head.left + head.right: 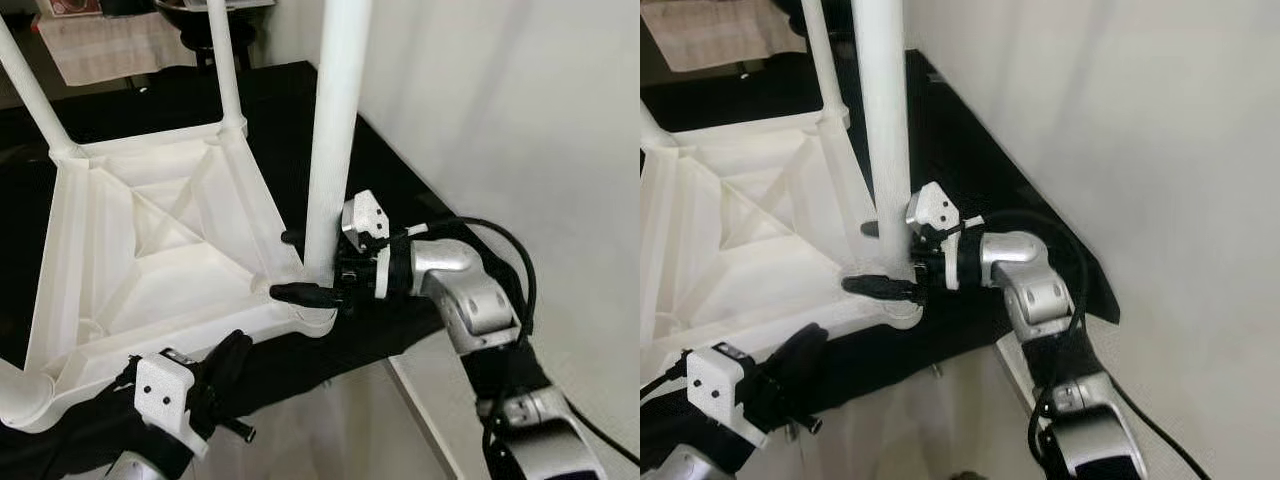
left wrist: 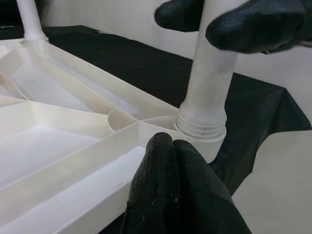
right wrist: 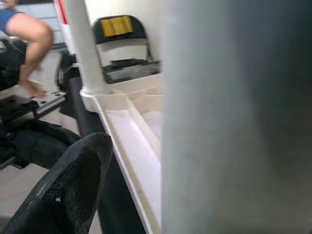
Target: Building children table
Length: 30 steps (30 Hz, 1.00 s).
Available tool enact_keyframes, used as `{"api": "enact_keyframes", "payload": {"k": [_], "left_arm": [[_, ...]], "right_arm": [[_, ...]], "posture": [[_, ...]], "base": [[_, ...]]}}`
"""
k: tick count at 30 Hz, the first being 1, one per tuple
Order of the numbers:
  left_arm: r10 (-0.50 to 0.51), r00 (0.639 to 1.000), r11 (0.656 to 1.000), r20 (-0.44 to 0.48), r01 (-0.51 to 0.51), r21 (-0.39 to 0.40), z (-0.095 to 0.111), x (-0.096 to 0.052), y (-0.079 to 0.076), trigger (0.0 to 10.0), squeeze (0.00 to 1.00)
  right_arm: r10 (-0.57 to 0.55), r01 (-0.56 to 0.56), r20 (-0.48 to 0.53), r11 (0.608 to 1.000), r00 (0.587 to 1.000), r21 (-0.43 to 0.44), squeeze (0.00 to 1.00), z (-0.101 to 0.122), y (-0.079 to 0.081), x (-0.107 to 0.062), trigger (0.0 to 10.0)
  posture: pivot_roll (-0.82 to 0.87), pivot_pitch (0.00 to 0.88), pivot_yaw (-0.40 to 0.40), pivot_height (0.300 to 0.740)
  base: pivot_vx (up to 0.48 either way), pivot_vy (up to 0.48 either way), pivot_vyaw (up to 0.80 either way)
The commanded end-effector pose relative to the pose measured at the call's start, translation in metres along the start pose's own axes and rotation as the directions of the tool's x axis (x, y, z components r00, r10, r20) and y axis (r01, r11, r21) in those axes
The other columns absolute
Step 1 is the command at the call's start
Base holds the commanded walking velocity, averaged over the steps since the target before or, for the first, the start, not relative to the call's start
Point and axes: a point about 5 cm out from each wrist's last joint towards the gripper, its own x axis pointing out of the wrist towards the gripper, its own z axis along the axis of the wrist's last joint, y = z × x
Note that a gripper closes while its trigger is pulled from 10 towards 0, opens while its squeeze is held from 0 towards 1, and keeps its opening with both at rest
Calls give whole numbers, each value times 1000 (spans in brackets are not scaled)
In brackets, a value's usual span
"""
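Observation:
The white plastic children's table [image 1: 150, 250] lies upside down on a black cloth, its legs pointing up. My right gripper [image 1: 297, 265] reaches in from the right at the base of the near right leg [image 1: 335, 130]. It is open, with one finger [image 1: 300, 293] in front of the leg and the other behind it. In the right wrist view a gap shows between the finger [image 3: 68, 180] and the leg [image 3: 234, 117]. My left gripper [image 1: 235, 348] is shut and sits low at the table's near rim [image 2: 97, 185], fingertips together and pointing at the leg socket [image 2: 201, 127].
A white wall [image 1: 520, 120] stands close on the right, past the edge of the black cloth [image 1: 400, 200]. Pale floor [image 1: 330, 420] lies below the near edge. A person's bare leg [image 3: 29, 34] and a dark chair [image 3: 119, 29] are beyond the table.

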Motion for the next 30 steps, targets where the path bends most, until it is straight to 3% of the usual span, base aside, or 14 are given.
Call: {"api": "enact_keyframes", "payload": {"k": [1, 3, 4, 7, 8, 9, 18, 24, 25, 26, 28, 29, 30], "left_arm": [[2, 1000, 1000, -5, -3, -10, -1, -2, -2, 10000, 0], [4, 1000, 1000, -5, -4, -10, -1, -3, -3, 10000, 0], [5, 1000, 1000, -6, -5, -10, -1, -3, -3, 10000, 0], [6, 1000, 1000, -6, -6, -10, -1, -3, -3, 10000, 0], [6, 1000, 1000, -7, -6, -10, -1, -4, -3, 10000, 0], [6, 1000, 1000, -8, -6, -10, -1, -4, -3, 10000, 0], [4, 1000, 1000, -12, -4, -13, -2, -5, -4, 10000, 0], [2, 1000, 1000, -10, -2, -15, -2, -4, -4, 10000, 0], [2, 1000, 1000, -9, -2, -15, -2, -4, -3, 10000, 0], [2, 1000, 1000, -8, -2, -15, -2, -4, -3, 10000, 0], [2, 1000, 1000, -8, -2, -15, -2, -4, -3, 10000, 0], [4, 1000, 1000, -6, -4, -13, -1, -4, -2, 10000, 0], [5, 1000, 1000, -4, -5, -12, -1, -3, -1, 10000, 0]], "right_arm": [[52, -52, -2, 999, 999, -7, 0, 1, 1, 7, 10000], [81, -81, 0, 997, 997, 2, 0, 1, -1, 8, 10000], [114, -114, -4, 994, 994, 4, 0, 1, -2, 9, 7412], [143, -143, -5, 990, 990, 3, 0, 1, -3, 9, 7412], [177, -177, -1, 984, 984, 8, 0, 1, -3, 9, 4431], [196, -196, 6, 980, 981, 12, 0, 2, -3, 10, 0], [215, -215, 23, 977, 976, -13, 0, 3, -3, 2, 0], [82, -81, 30, 995, 996, -52, 0, 4, -3, -12, 0], [43, -41, 35, 998, 998, -55, 0, 4, -3, -15, 0], [-91, 91, 32, 996, 995, -6, 0, -1, -1, -14, 0], [-91, 91, 32, 996, 995, -6, 0, -1, -1, -14, 0], [-572, 573, -46, 810, 819, 126, 0, -26, 9, -3, 0], [-690, 697, -103, 701, 716, 151, 0, -36, 23, 0, 0]], "posture": [[-66, 125, -44, 740], [-69, 126, -45, 740], [-66, 125, -45, 740], [-65, 126, -45, 740], [-66, 123, -43, 740], [-67, 121, -40, 740], [-77, 115, -34, 740], [-90, 120, -38, 740], [-91, 121, -39, 740], [-95, 122, -50, 740], [-95, 122, -50, 740], [-103, 129, -52, 740], [-106, 131, -45, 740]], "base": [[0, 0, 0], [0, 0, 0], [0, 0, 0], [0, 0, 0], [0, 0, 0], [0, 0, 0], [0, 0, 0], [0, 0, 0], [0, 0, 0], [0, 0, 0], [0, 0, 0], [0, 0, 0], [0, 0, 0]]}}
